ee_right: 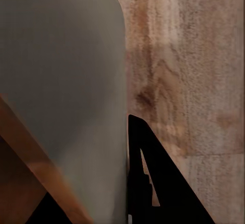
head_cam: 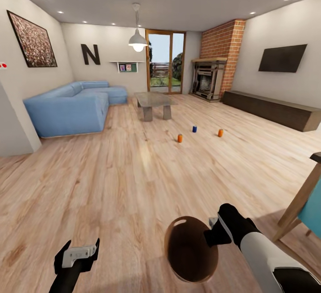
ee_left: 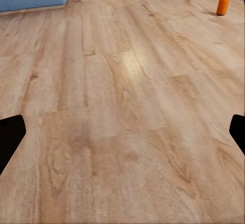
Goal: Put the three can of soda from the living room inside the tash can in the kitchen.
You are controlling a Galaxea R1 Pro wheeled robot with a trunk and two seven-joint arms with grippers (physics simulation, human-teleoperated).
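Three cans of soda stand on the wooden floor ahead, past the middle of the living room: an orange can, a blue can and another orange can. One orange can also appears far off in the left wrist view. The tash can, brown inside, hangs low in front of me, with my right gripper shut on its rim. Its grey outer wall sits against a black finger. My left gripper is open and holds nothing above bare floor.
A blue sofa lies at the left and a glass-topped coffee table stands beyond the cans. The brick fireplace and long dark cabinet line the right wall. A wooden chair stands close at my right.
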